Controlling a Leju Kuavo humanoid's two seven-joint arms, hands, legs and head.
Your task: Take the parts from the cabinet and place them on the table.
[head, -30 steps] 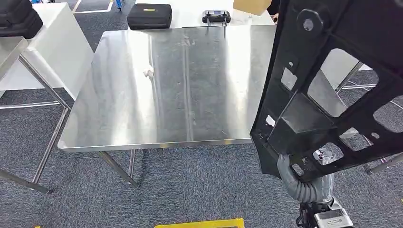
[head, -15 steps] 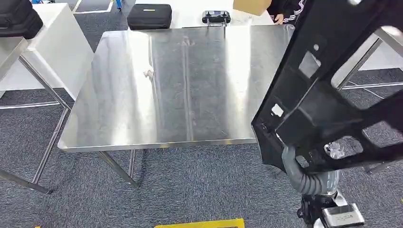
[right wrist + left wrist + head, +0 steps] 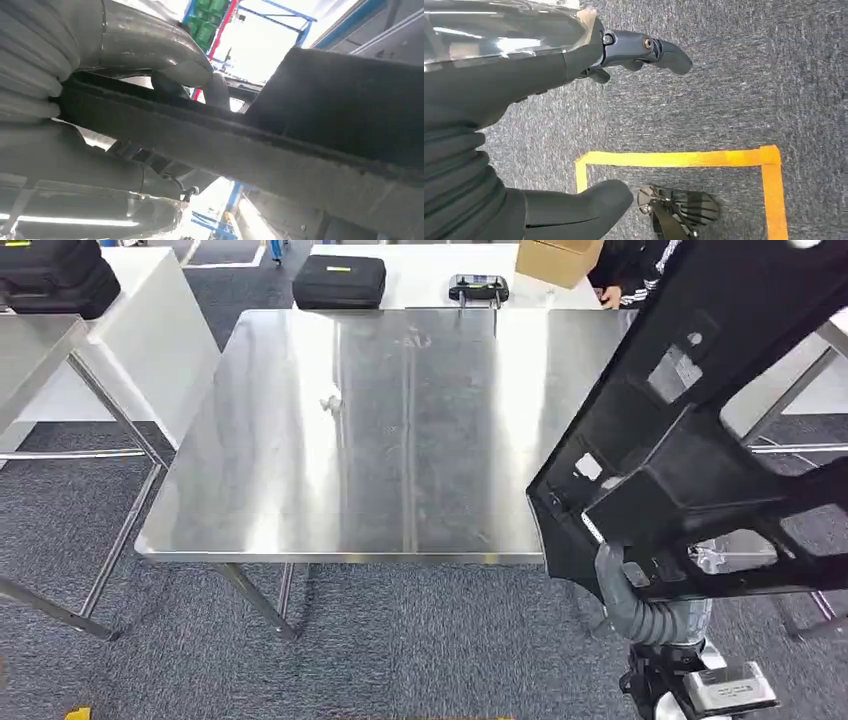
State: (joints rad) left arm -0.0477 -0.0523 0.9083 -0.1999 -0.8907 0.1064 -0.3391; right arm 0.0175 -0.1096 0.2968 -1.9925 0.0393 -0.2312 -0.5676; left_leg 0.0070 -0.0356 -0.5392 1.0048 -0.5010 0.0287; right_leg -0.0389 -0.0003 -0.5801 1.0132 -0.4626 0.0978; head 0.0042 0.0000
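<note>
Right hand (image 3: 622, 585) still gripping black part (image 3: 700, 450), raised higher, left hand (image 3: 574, 65) empty, spread

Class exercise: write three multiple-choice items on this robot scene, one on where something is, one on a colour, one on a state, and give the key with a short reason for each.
1. Where is the black case?
A. on the white table beyond the steel table
B. on the carpet
C. in the left hand

2. What colour is the floor tape?
A. blue
B. yellow
C. white

3. What is the right hand doing?
A. hanging empty
B. resting flat on the steel table
C. gripping the black part

Key: 1 A, it lies past the steel table; 2 B, the left wrist view shows yellow; 3 C, it clasps the lower edge of the black part.
</note>
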